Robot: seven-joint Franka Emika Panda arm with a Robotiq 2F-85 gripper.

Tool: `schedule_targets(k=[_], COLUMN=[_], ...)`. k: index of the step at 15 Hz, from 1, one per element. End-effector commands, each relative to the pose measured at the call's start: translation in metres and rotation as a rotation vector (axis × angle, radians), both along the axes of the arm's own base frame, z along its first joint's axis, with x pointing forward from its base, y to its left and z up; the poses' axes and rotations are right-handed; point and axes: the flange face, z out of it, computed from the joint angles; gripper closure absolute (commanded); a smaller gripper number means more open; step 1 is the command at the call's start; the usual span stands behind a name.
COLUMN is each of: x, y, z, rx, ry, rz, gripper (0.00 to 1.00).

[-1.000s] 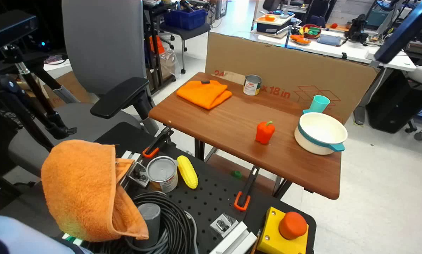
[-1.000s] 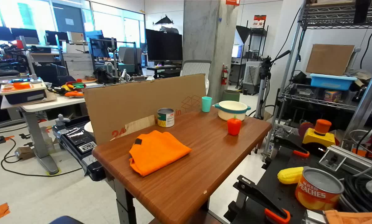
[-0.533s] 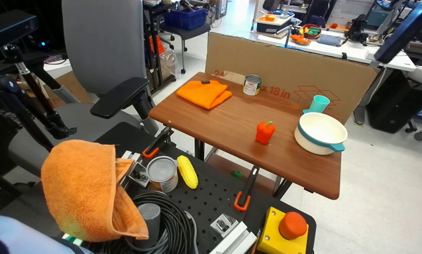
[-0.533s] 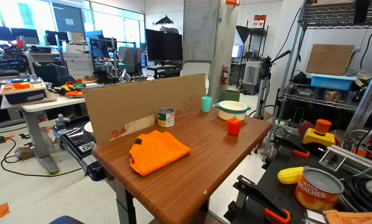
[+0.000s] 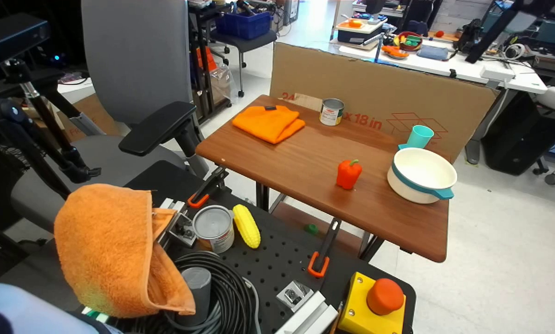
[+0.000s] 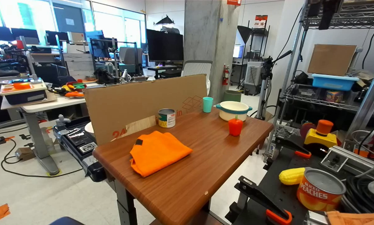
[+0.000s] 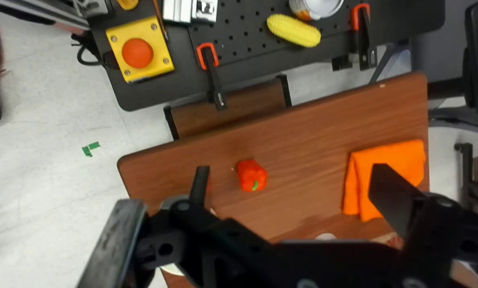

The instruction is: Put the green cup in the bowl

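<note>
The green cup (image 5: 420, 137) stands upright on the brown table by the cardboard, just behind the bowl (image 5: 409, 188), a cream round bowl with teal handles. Both also show in an exterior view, the cup (image 6: 207, 104) to the left of the bowl (image 6: 229, 116), with a small gap between. My gripper (image 7: 290, 174) is open and empty in the wrist view, high above the table. One dark finger of it shows at the top edge in both exterior views. In the wrist view the cup is hidden and the bowl is almost all hidden behind the gripper.
A red-orange pepper (image 5: 349, 174) stands in front of the bowl. An orange cloth (image 5: 268, 123) and a metal tin (image 5: 332, 112) are at the table's other end. A cardboard sheet (image 5: 370, 88) stands along the back edge. A black cart holds clamps and a stop button (image 5: 385, 296).
My gripper's dark finger at the top edge has moved left in both exterior views since half a second ago. The cup, the bowl and the other things have not moved.
</note>
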Motion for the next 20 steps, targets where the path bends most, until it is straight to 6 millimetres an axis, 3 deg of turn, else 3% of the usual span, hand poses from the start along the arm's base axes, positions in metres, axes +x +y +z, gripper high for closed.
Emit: schedule_targets(k=[1, 7, 12, 20], x=[0.055, 0.158, 0.225, 0.304], y=[0.002, -0.02, -0.045, -0.053], z=[-0.006, -0.012, -0.025, -0.101], rx=[-0.007, -0.071, -0.151, -0.215], ry=[-0.076, -0.154, -0.177, -0.179], rz=[-0.074, -0.154, -0.151, -0.032], gripper=[0.0, 0.0, 0.0, 0.0])
